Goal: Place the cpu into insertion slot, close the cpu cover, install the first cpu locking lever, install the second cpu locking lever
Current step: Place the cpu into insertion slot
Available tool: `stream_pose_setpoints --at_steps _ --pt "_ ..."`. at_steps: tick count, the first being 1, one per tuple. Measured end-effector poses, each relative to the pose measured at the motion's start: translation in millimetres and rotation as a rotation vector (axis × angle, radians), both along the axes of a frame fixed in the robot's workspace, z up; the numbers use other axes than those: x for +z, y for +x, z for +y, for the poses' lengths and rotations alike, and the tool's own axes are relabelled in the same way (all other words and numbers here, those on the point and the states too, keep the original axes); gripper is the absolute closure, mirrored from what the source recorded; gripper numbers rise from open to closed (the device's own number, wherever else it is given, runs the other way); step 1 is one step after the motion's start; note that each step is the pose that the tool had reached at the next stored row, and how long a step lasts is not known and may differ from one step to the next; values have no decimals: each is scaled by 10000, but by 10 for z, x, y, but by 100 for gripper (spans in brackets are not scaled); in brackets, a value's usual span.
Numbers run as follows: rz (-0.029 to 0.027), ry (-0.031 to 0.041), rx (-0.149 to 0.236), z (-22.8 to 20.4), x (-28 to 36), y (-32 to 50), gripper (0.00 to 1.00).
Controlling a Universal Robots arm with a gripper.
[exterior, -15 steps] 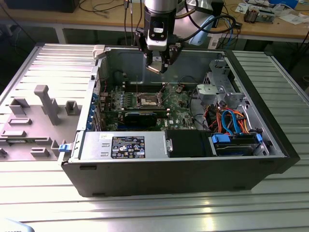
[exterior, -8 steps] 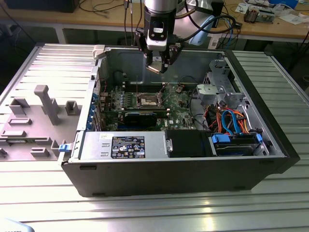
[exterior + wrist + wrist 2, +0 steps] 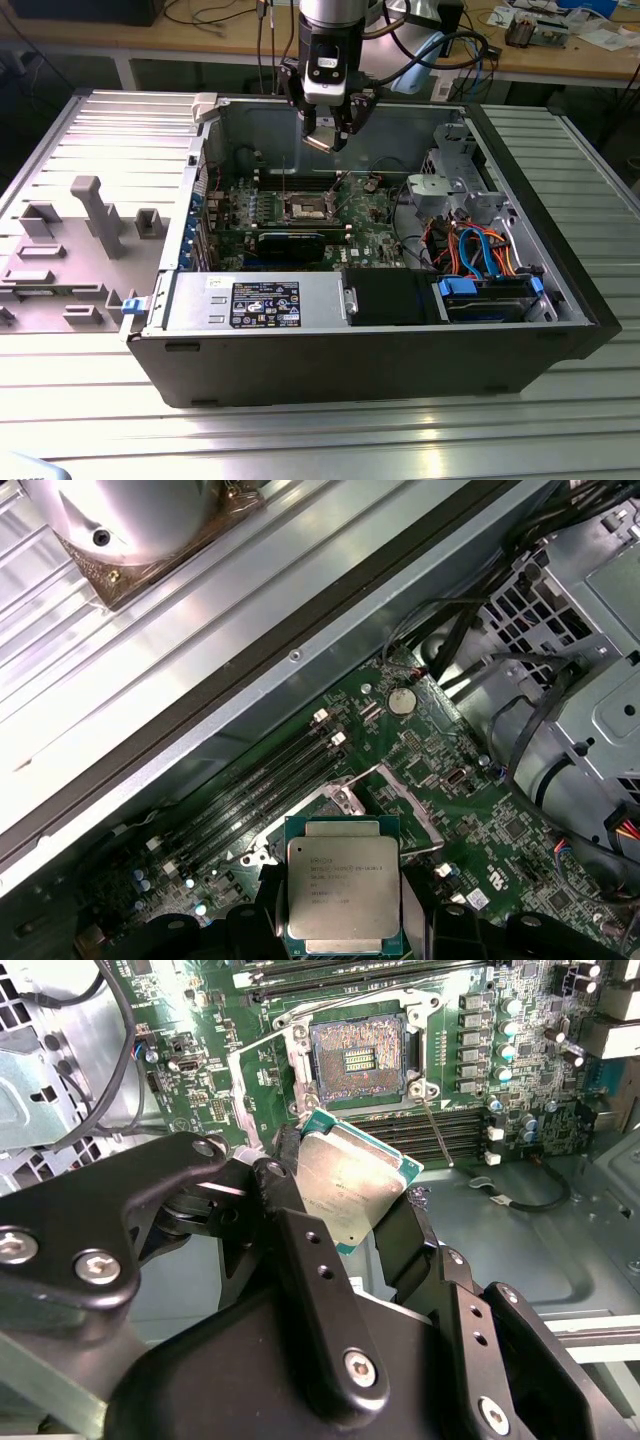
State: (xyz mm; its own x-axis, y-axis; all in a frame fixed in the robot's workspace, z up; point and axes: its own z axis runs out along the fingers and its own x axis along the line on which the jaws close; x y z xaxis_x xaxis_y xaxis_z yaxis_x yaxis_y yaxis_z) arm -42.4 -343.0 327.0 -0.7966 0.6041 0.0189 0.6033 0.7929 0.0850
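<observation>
My gripper (image 3: 326, 133) hangs over the open computer case, shut on the cpu (image 3: 318, 142). In both wrist views the cpu (image 3: 350, 1175) (image 3: 340, 880) is a flat square chip with a silvery-tan top, pinched at two opposite edges between the black fingers (image 3: 290, 1210). The insertion slot (image 3: 358, 1055) lies below it on the green board, its dark centre bare and uncovered. The cpu cover (image 3: 240, 1090) stands swung open beside the slot. A thin metal locking lever (image 3: 436, 1132) sticks out free next to the slot. In the exterior view the slot (image 3: 305, 208) sits well below the gripper.
Long memory slots (image 3: 440, 1120) run beside the socket. A long black card (image 3: 290, 243) lies in front of it, a power supply (image 3: 265, 300) nearer still. Drive cage and cables (image 3: 470, 235) fill the exterior view's right. A grey fixture (image 3: 90, 215) stands outside the case.
</observation>
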Motion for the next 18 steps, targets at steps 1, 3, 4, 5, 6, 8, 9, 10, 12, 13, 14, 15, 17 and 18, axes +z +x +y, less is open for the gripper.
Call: stream_pose_setpoints --at_steps 1,3,4,5,6,8,9,10,12,13,14,15,17,18 --pt "0 0 -6 0 0 0 45" --pt "0 1 -20 0 0 0 45" --pt "0 0 -26 0 0 0 45" --pt "-1 2 -31 0 -1 0 45" --pt "-1 2 -40 0 -1 0 45" --pt "0 0 -70 0 0 0 45" --pt "0 0 -80 0 0 0 45" --pt "0 0 -86 0 0 0 45" --pt "0 0 -97 0 0 0 45" --pt "0 0 -103 0 0 0 45" --pt "0 0 -110 0 0 0 45" --pt "0 0 -115 0 0 0 45" --pt "0 0 -131 0 0 0 45" --pt "0 0 -136 0 0 0 45"
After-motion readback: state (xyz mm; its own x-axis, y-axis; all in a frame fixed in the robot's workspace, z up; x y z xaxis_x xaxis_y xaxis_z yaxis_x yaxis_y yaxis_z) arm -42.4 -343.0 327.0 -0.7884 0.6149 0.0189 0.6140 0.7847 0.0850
